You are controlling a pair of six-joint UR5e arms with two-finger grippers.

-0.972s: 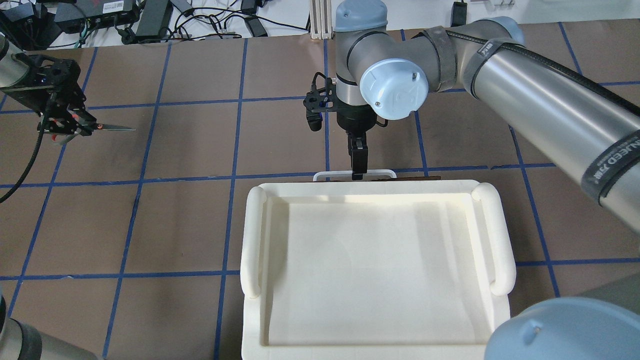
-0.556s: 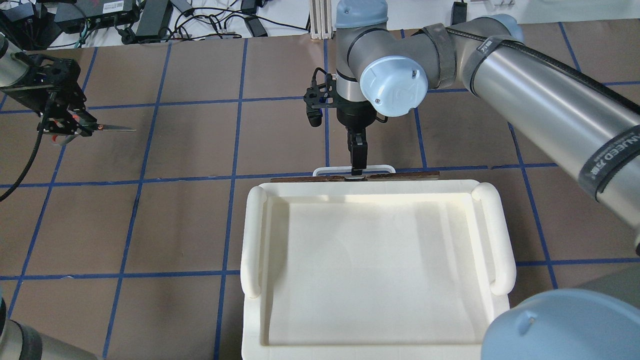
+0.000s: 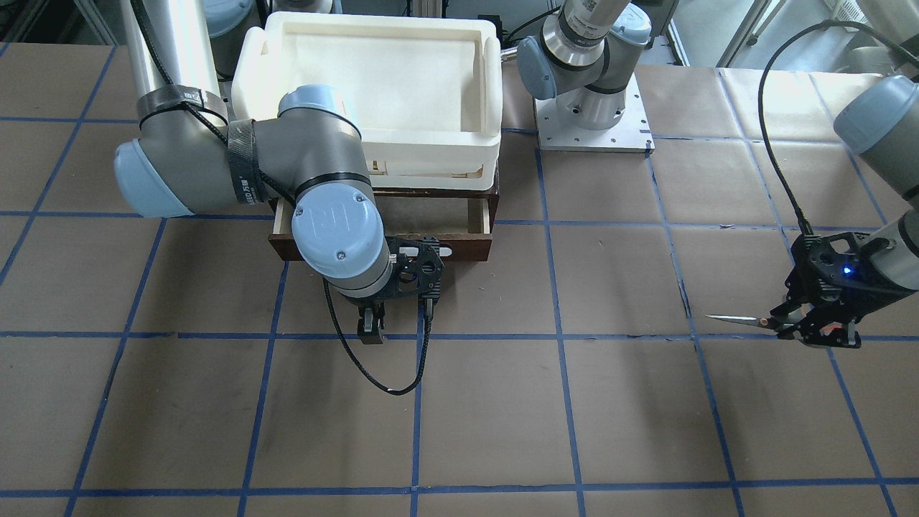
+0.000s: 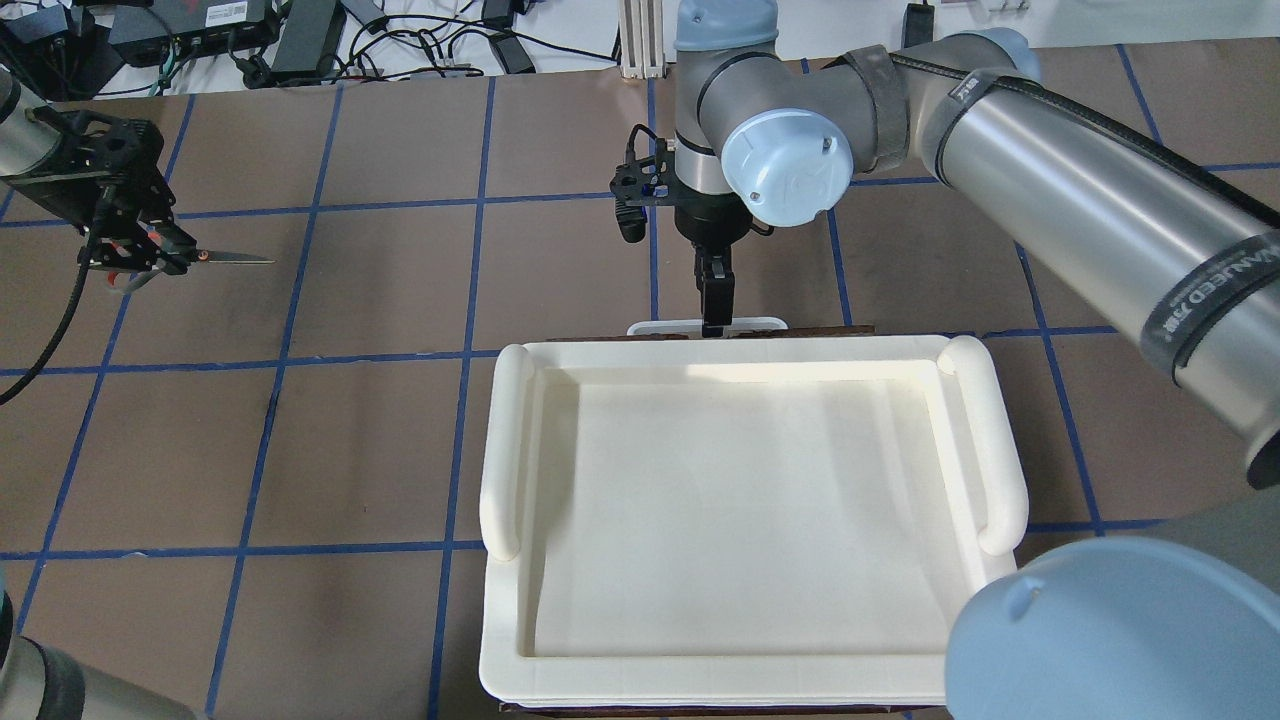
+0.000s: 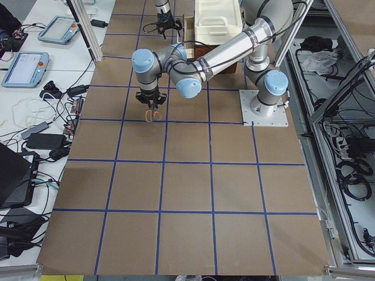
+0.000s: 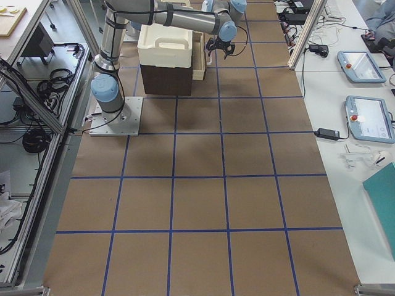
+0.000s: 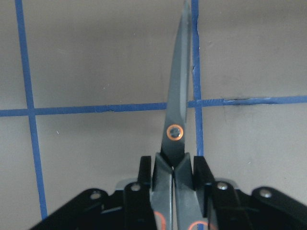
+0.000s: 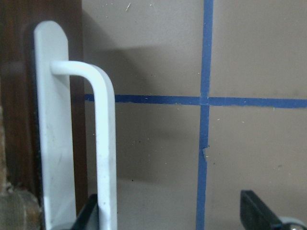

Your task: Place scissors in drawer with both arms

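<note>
You're seeing smooth steel on the scissors (image 7: 176, 110), a dark wooden drawer (image 3: 468, 249) with a glossy white handle (image 8: 104, 143), and matt brown paper over the table (image 4: 350, 450).

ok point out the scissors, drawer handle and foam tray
small grey-handled steel scissors (image 7: 177, 112): left wrist view, on the closed blades
white bar handle of the dark brown wooden drawer (image 8: 106, 158): right wrist view, on the bar
white foam tray (image 4: 503, 450): overhead view, on its left rolled rim
</note>
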